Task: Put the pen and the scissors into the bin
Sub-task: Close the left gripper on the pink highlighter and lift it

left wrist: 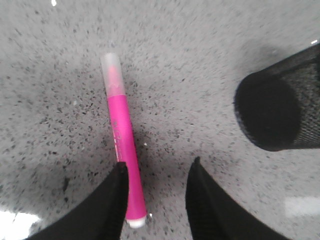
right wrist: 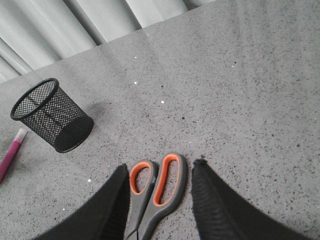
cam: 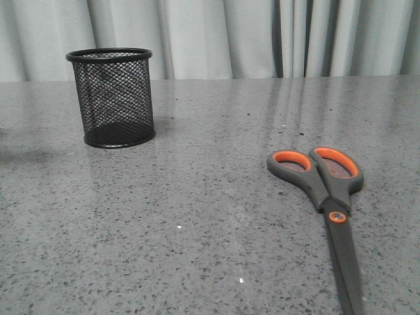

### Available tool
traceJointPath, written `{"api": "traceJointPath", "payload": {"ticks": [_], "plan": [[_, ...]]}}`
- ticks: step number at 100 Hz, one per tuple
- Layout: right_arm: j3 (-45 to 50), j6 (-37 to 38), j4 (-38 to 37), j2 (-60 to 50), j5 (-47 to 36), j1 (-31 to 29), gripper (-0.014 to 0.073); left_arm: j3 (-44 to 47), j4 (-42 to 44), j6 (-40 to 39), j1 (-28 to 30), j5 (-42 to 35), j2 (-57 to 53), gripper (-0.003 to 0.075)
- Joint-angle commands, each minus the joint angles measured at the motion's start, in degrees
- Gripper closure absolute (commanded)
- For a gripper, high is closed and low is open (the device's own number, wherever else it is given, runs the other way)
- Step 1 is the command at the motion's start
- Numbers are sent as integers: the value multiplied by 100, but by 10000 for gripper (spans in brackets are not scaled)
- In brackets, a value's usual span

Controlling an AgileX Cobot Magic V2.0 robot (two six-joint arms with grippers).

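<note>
Worktop [cam: 197,223] carries all three items, none yet binned. Bin [cam: 115,98] stands upright at far left — empty. Scissors [cam: 325,197] lie flat at right, closed, loops toward the far edge; the right tool [right wrist: 159,200] hangs part open, straddling both loops without contact. Lower squarely, then close across the handles. Pen [left wrist: 122,150] lies flat beside the bin; the left tool [left wrist: 156,200] is part open, one finger just beside the barrel — centre before closing.
</note>
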Motion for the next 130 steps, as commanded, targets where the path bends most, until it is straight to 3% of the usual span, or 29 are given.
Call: {"api": "traceJointPath", "payload": {"ticks": [1, 49, 58, 69, 82, 96, 105, 118, 130], "plan": [[-221, -64, -71, 69, -466, 19, 328, -372, -94, -59, -33, -41, 329, 477], [-221, -64, -71, 69, -493, 19, 328, -637, 145, -59, -44, -58, 1561, 489], [-221, -64, -71, 69, -493, 19, 328, -637, 263, -59, -44, -2, 1683, 566], [-221, -64, -71, 69, -493, 19, 328, -626, 420, -46, -44, -19, 1735, 742], [-221, -64, -71, 69, -493, 19, 328, -626, 39, 243, -44, -578, 1495, 739], [-221, -64, -71, 69, -493, 19, 328, -626, -1440, 1348, -44, -1794, 688, 739], [-221, -64, -71, 69, -493, 19, 328, -626, -2966, 2529, -58, -2482, 153, 739], [-221, -64, -71, 69, -574, 19, 328, -626, -5834, 5132, -341, -2769, -235, 739], [-221, -64, -71, 69, -760, 19, 328, -626, -7778, 7383, -854, -2478, -192, 739]]}}
